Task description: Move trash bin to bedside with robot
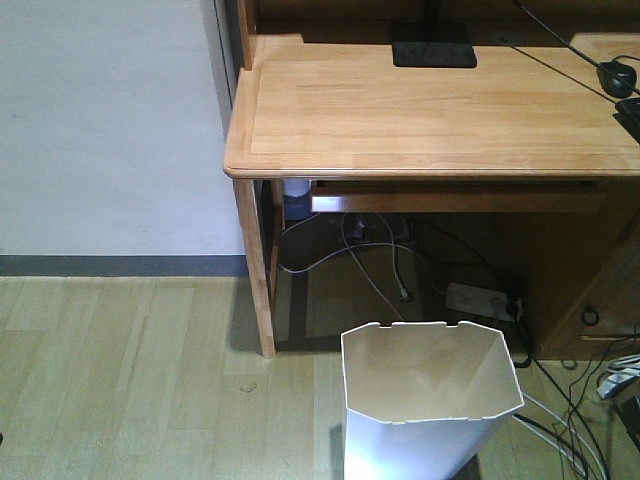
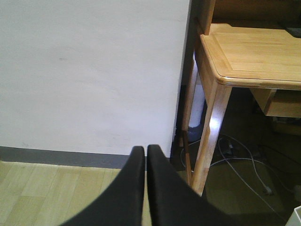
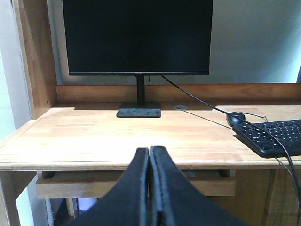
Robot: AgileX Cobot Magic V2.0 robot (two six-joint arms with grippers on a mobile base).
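Note:
The tall white trash bin [image 1: 430, 400] stands on the wooden floor in front of the light wooden desk, near the bottom of the front view; its notched rim faces up and it looks empty. A white corner at the bottom right edge of the left wrist view may be its rim. My left gripper [image 2: 146, 149] is shut and empty, held in the air facing the white wall and the desk's left leg. My right gripper [image 3: 149, 151] is shut and empty, held in front of the desk's front edge. The bed is out of view.
The light wooden desk [image 1: 430, 110] carries a monitor [image 3: 137, 35] on a black stand, a keyboard [image 3: 275, 136] and a mouse [image 3: 235, 117]. Cables and a power strip [image 1: 480, 298] lie under the desk. A white wall [image 1: 105, 120] with a grey skirting stands to the left.

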